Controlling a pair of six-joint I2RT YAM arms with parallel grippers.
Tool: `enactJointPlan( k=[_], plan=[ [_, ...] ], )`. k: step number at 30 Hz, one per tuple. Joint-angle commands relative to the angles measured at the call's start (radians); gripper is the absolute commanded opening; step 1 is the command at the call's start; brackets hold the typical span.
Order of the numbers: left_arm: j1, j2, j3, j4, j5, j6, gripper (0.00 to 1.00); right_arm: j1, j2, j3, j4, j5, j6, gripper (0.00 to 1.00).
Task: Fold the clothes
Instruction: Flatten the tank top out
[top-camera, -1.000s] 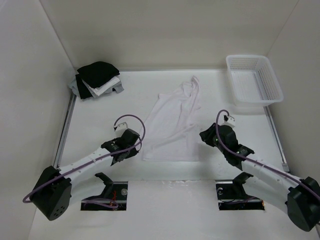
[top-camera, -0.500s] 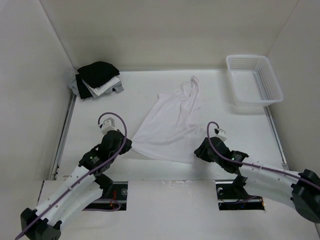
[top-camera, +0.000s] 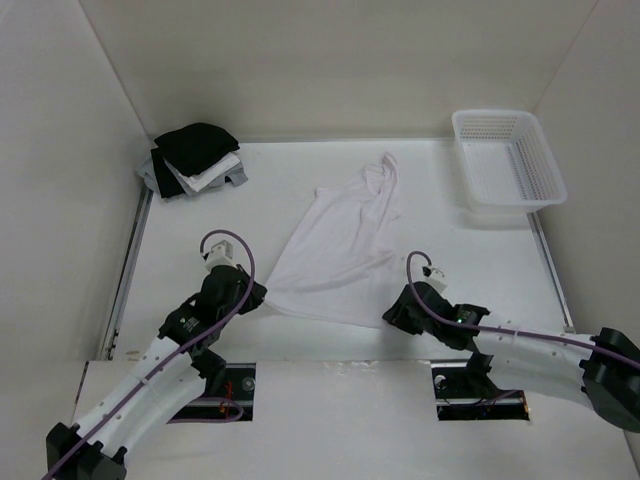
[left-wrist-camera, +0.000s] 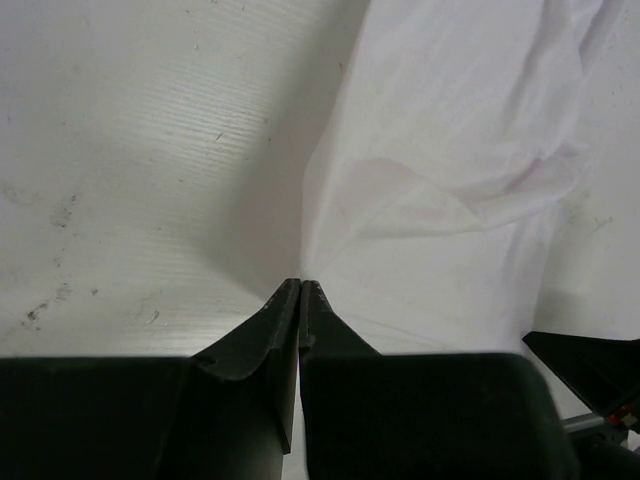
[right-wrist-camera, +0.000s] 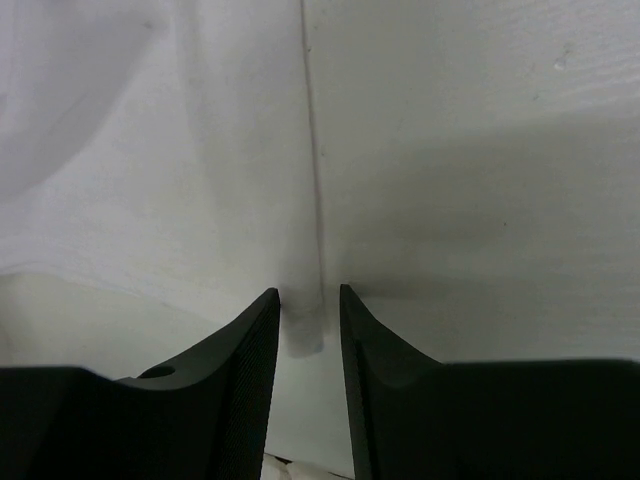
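1. At the near edge of the desk (top-camera: 200, 240), the left end effector (top-camera: 255, 293) sits at the 9 o'clock end of the hem of the white top (top-camera: 340, 235). Its fingers are pressed tight together, and its wrist view shows the hem corner pinched at their tips (left-wrist-camera: 300, 288)
2. Across at the 3 o'clock end of that hem, slightly nearer the arm bases, is the right end effector (top-camera: 392, 315). Its jaws stand a little apart and straddle the other corner. In its wrist view a tongue of fabric lies in the gap (right-wrist-camera: 308, 300) with bare space on either side, so I judge this corner is not yet gripped
3. From both end effectors the top lies toward 12 o'clock, wrinkled and mostly on the desk, with its near left corner held up by the left end effector. Its long axis runs from the near hem up to the narrow straps at about 1 o'clock, and the body tapers as it goes
4. The coming move turns on this layout: hem near, straps far, each arm nearest its own corner. A fold would likely carry the hem away along that 1 o'clock axis, but the right side must close first or only one corner will be held up and the cloth will skew
5. Farther off, a pile of dark and white garments (top-camera: 195, 158) lies at 10 o'clock and a white basket (top-camera: 505, 160) at 2 o'clock, both well apart from the top
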Motion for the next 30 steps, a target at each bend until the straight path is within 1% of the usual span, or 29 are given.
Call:
enactJointPlan(
  k=[1, 5, 6, 8, 9, 11, 13, 15, 18, 20, 22, 25, 26, 27, 30],
  plan=[
    [0.016, 0.000, -0.005, 0.065, 0.035, 0.025, 0.01, 0.012, -0.015, -0.015, -0.049, -0.017, 0.053, 0.31],
    [0.023, -0.005, 0.004, 0.066, 0.038, 0.028, 0.01, 0.020, -0.008, -0.024, -0.040, -0.020, 0.073, 0.18],
    [0.025, -0.005, 0.005, 0.066, 0.038, 0.028, 0.01, 0.021, -0.003, -0.024, -0.031, -0.021, 0.071, 0.14],
    [0.031, -0.008, 0.016, 0.069, 0.038, 0.026, 0.01, 0.021, -0.005, -0.011, -0.035, -0.011, 0.065, 0.02],
    [0.036, -0.011, 0.031, 0.072, 0.038, 0.028, 0.00, 0.021, -0.027, 0.006, -0.046, 0.012, 0.056, 0.00],
    [0.045, -0.025, 0.102, 0.083, 0.036, 0.029, 0.00, 0.056, -0.115, 0.074, -0.124, 0.096, 0.018, 0.00],
    [0.046, -0.042, 0.212, 0.112, 0.021, 0.034, 0.00, 0.101, -0.202, 0.204, -0.272, 0.196, -0.019, 0.00],
    [0.040, -0.048, 0.347, 0.138, -0.005, 0.046, 0.00, 0.141, -0.264, 0.383, -0.429, 0.299, -0.085, 0.00],
    [0.016, -0.039, 0.551, 0.169, -0.052, 0.077, 0.00, 0.216, -0.285, 0.702, -0.606, 0.464, -0.207, 0.00],
    [0.008, -0.026, 0.680, 0.183, -0.077, 0.094, 0.00, 0.280, -0.261, 0.912, -0.667, 0.578, -0.301, 0.00],
    [0.007, -0.008, 0.804, 0.209, -0.091, 0.111, 0.00, 0.344, -0.214, 1.117, -0.687, 0.681, -0.414, 0.00],
    [0.033, 0.041, 0.983, 0.235, -0.096, 0.149, 0.00, 0.435, -0.128, 1.383, -0.655, 0.793, -0.605, 0.00],
    [0.048, 0.061, 1.036, 0.240, -0.096, 0.160, 0.00, 0.457, -0.105, 1.442, -0.635, 0.805, -0.654, 0.00],
    [0.063, 0.079, 1.082, 0.241, -0.088, 0.160, 0.00, 0.498, -0.069, 1.518, -0.590, 0.827, -0.742, 0.00],
    [0.109, 0.128, 1.162, 0.247, -0.057, 0.157, 0.00, 0.555, -0.020, 1.606, -0.447, 0.874, -0.925, 0.00]
  ],
)
